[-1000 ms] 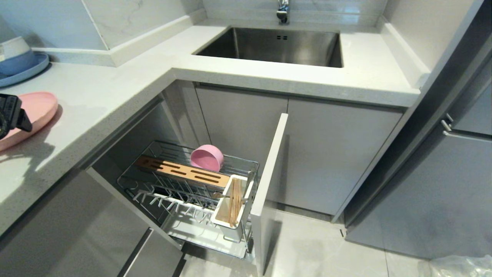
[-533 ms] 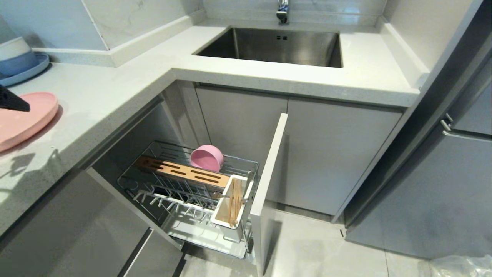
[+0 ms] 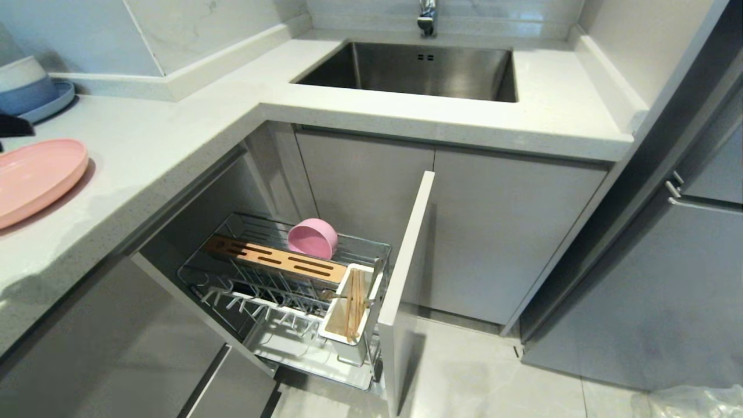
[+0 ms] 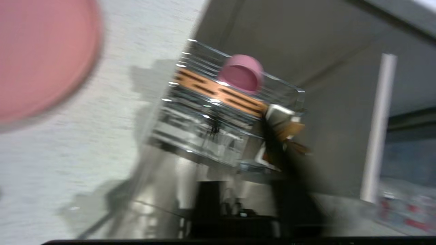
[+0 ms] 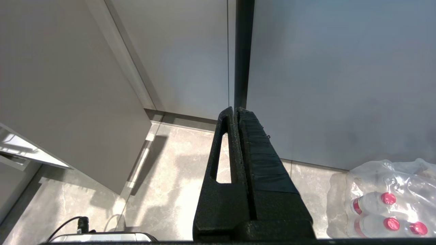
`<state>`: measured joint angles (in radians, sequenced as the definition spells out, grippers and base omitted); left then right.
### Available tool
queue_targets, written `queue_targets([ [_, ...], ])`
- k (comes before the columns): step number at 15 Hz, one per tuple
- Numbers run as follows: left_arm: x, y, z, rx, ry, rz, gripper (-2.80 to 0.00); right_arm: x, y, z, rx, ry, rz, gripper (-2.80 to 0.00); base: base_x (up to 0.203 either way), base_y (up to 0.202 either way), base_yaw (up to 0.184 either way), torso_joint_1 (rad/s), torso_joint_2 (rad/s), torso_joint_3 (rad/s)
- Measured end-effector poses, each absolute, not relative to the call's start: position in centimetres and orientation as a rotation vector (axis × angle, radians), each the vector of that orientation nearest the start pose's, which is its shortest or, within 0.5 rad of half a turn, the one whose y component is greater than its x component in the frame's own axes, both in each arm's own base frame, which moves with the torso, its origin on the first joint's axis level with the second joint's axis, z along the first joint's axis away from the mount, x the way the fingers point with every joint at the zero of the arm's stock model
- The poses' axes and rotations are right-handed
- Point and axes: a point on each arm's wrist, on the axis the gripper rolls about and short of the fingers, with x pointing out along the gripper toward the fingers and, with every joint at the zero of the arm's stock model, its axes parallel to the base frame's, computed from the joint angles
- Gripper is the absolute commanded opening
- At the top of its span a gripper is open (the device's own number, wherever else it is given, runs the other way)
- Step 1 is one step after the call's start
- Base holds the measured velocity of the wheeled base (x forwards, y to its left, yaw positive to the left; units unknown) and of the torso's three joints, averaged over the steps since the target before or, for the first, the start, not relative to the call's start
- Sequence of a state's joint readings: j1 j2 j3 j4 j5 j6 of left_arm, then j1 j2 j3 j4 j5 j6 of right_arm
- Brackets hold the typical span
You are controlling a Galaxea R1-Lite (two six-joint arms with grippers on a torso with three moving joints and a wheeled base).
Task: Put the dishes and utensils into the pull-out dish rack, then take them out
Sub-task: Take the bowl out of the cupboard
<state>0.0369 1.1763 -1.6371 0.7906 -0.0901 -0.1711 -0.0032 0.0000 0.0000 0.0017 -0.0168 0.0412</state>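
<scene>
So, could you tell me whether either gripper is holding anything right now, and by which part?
Nothing is held. The pink plate lies free on the counter, the left gripper beside it at the picture's edge. The right gripper is shut on nothing, well above the floor.

No text, label or number is readable anywhere (bottle wrappers too blurred).

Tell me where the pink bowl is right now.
In the head view the pink bowl lies on its side at the back of the pull-out dish rack, just behind the slotted wooden bar, below the counter's corner.
</scene>
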Motion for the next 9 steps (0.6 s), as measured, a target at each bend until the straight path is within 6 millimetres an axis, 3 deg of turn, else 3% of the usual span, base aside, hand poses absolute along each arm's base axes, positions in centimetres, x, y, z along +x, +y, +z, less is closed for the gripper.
queue_targets([
  [4, 10.3, -1.8, 39.7, -0.439, 0.28, -0.188, -2.8, -2.3, 0.0, 7.5, 0.041, 0.001, -0.02, -2.8, 0.0, 0.0, 0.0, 0.0, 0.0, 0.0],
  [6, 11.5, -2.9, 39.6, -0.618, 0.317, -0.229, -2.8, -2.3, 0.0, 7.5, 0.041, 0.001, -0.02, -2.8, 0.0, 0.0, 0.0, 0.0, 0.0, 0.0],
  [9, 15.1, -4.1, 38.5, -0.774, 0.406, -0.166, -2.8, -2.3, 0.0, 7.5, 0.041, 0.001, -0.02, -2.8, 0.0, 0.0, 0.0, 0.0, 0.0, 0.0],
])
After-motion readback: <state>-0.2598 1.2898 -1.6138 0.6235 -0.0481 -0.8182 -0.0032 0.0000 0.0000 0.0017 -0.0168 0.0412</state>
